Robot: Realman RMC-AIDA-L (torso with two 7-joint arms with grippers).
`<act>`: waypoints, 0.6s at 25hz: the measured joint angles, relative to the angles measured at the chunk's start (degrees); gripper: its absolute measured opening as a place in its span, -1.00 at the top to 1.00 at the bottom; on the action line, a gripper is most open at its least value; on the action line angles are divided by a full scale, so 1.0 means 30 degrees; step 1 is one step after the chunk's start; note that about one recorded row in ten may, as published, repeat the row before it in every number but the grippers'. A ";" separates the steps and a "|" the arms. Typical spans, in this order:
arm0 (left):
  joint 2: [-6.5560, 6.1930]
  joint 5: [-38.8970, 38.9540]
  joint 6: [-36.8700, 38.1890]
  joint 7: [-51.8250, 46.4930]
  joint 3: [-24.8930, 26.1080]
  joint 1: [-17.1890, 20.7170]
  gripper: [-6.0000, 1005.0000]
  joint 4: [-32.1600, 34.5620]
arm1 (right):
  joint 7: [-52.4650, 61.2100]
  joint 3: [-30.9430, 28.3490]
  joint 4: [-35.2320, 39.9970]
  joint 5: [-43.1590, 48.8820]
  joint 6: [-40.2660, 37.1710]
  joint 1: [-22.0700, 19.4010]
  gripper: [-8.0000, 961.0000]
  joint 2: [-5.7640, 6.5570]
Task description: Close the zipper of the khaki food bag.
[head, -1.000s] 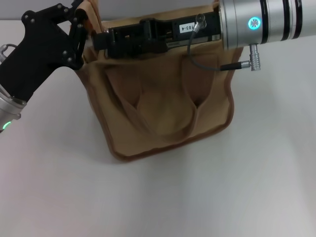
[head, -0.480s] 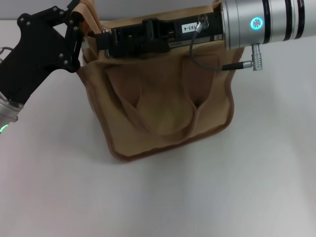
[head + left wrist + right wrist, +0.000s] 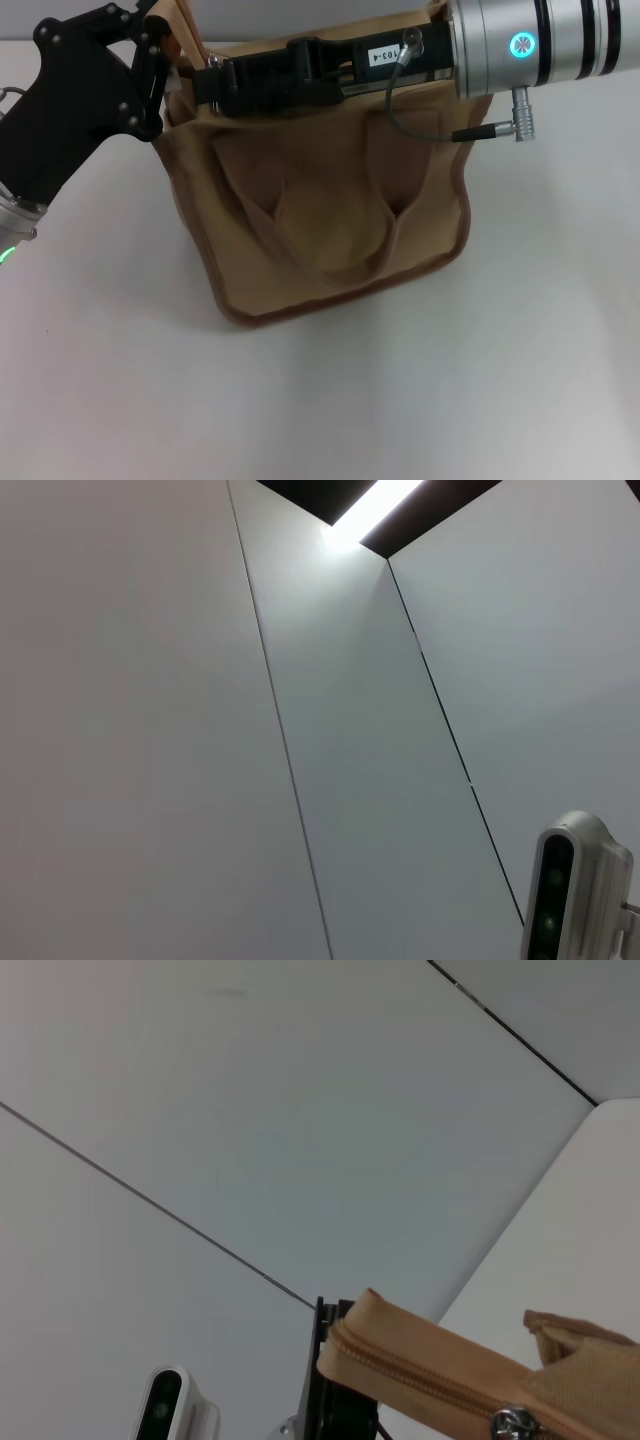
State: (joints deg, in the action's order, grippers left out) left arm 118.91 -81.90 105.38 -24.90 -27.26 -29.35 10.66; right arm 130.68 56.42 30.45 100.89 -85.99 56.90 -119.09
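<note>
1. My right jaws [image 3: 205, 85] reach along the top edge of the khaki food bag [image 3: 330, 210]; whether they are spread or pinching anything, I cannot tell.
2. My left jaws [image 3: 165, 45] sit just beside them at the bag's top corner, against a handle [image 3: 183, 28]; they are closed, most likely pinching it.
3. The zipper [image 3: 430, 1378] runs along the bag's top, its silver pull tab [image 3: 512, 1424] showing in my right wrist view.
4. Below both jaws, the bag stands on the white worktop [image 3: 400, 400].
</note>
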 joint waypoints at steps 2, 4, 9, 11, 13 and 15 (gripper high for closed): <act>0.0001 0.0016 -0.0007 -0.0034 0.0002 0.0000 0.95 0.0033 | -0.0016 -0.0023 0.0015 0.0000 0.0015 -0.0042 -0.32 -0.0001; 0.0005 0.0028 -0.0006 -0.0038 0.0007 0.0000 0.95 0.0038 | -0.0023 -0.0008 0.0016 0.0026 0.0083 -0.0047 -0.31 0.0000; 0.0030 0.0053 0.0019 -0.0028 0.0008 -0.0002 0.95 -0.0016 | -0.0025 0.0053 0.0015 0.0174 0.0402 0.0025 -0.28 -0.0001; 0.0030 0.0059 0.0045 -0.0025 0.0008 -0.0001 0.95 -0.0048 | -0.0026 0.0059 0.0015 0.0180 0.0525 0.0040 -0.18 -0.0001; 0.0030 0.0064 0.0047 -0.0022 -0.0009 -0.0002 0.95 -0.0072 | -0.0026 0.0060 0.0015 0.0181 0.0592 0.0072 0.01 -0.0001; 0.0043 0.0066 0.0046 -0.0010 -0.0065 -0.0002 0.95 -0.0092 | -0.0025 0.0066 0.0016 0.0181 0.0614 0.0132 0.19 -0.0005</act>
State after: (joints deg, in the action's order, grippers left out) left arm 119.04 -81.70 105.52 -24.93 -27.46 -29.36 10.38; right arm 130.60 56.62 30.50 101.43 -84.15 57.29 -119.11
